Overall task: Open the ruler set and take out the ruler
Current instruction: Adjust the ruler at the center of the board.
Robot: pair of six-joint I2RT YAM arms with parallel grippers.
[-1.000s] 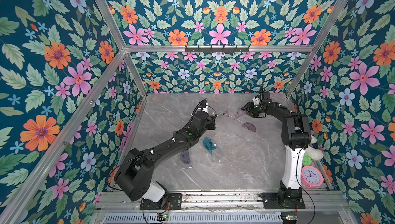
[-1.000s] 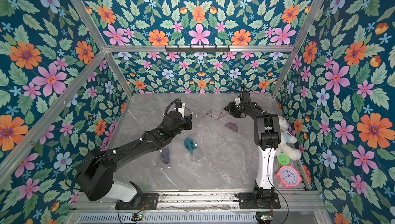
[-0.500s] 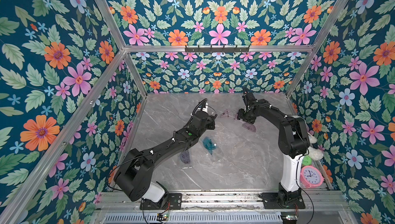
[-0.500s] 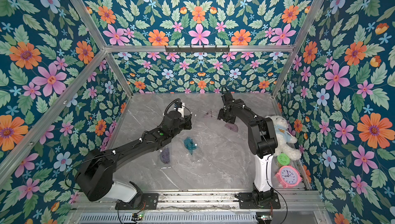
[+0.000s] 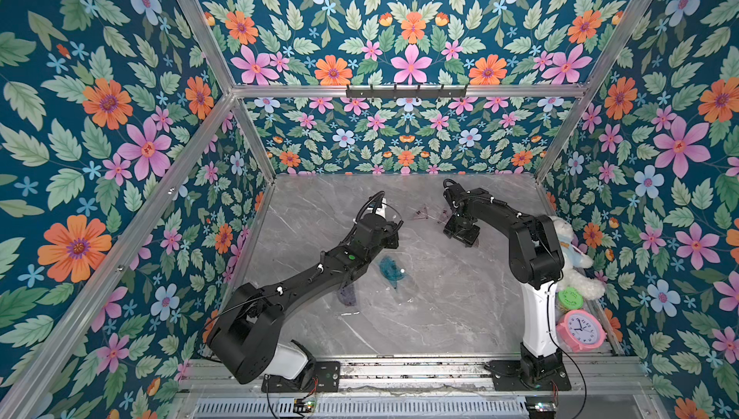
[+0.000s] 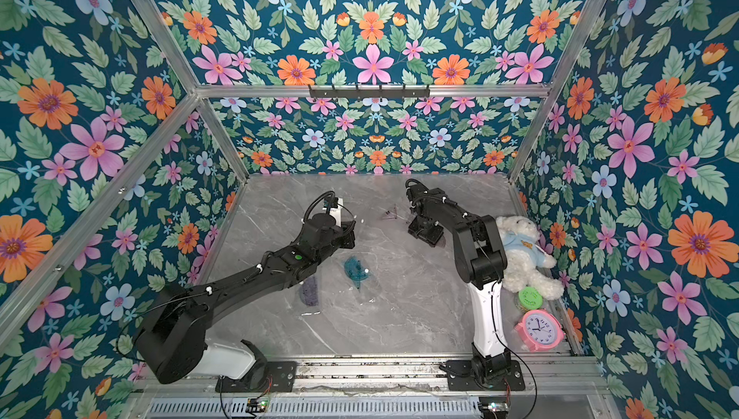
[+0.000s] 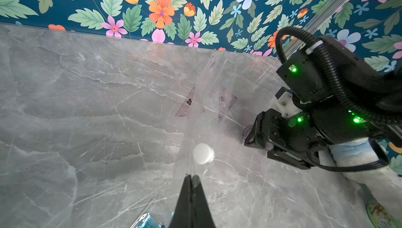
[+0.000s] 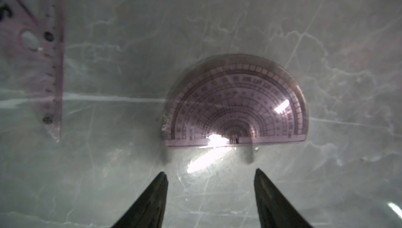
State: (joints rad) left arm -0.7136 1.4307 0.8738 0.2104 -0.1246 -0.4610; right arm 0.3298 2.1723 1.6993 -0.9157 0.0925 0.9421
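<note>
I see my left claw point(image 7: 191, 175) pinched together on the clear pouch point(image 7: 208, 129), while the right claw point(image 8: 211, 173) hangs apart over the purple protractor point(image 8: 235, 107) on the worktop point(image 8: 326, 41).

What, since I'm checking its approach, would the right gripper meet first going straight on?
Probably the translucent pink semicircular plastic protractor, flat on the grey marble tabletop ahead of the open jaws; depth unclear.

Purple protractor point(image 8: 237, 107); grey marbled table point(image 5: 420, 317); teal floral walls point(image 5: 120, 117); pink clock point(image 5: 580, 331).
</note>
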